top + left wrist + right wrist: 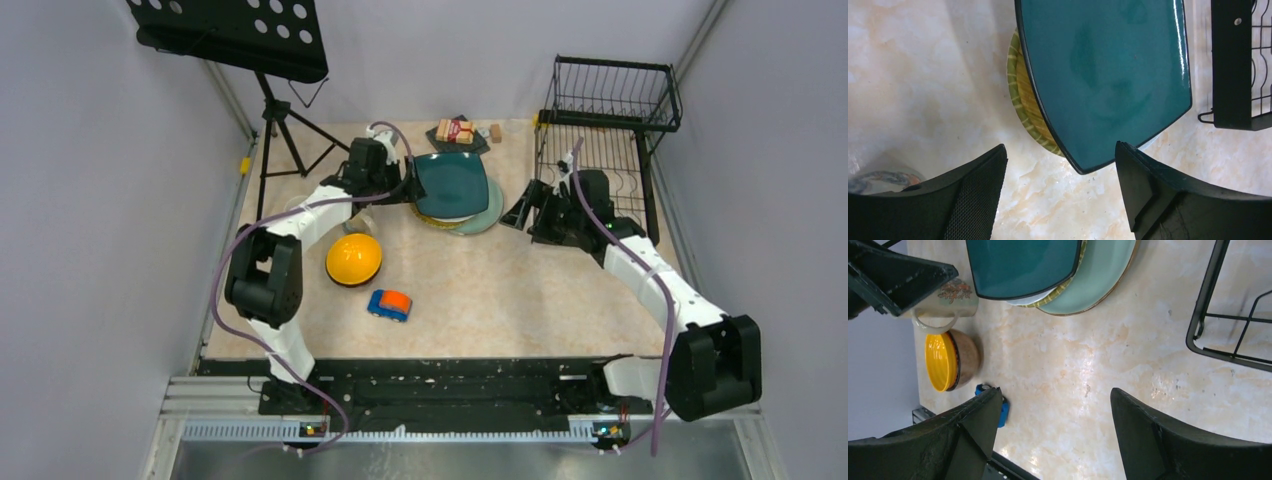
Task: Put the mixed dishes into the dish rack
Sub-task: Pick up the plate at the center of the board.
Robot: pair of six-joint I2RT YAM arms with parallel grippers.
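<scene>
Both jaws gape wide and empty: left gripper [1060, 157] at a corner of the dark teal square plate [452, 185], centre frame; right gripper [1055, 400] beside the dish rack [612, 122], upper right

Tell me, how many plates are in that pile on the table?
4, in one stack: a dark teal square plate on top, a cream plate and a yellowish plate peeking out beneath, a mint-green plate lowest. Others may be hidden.
</scene>
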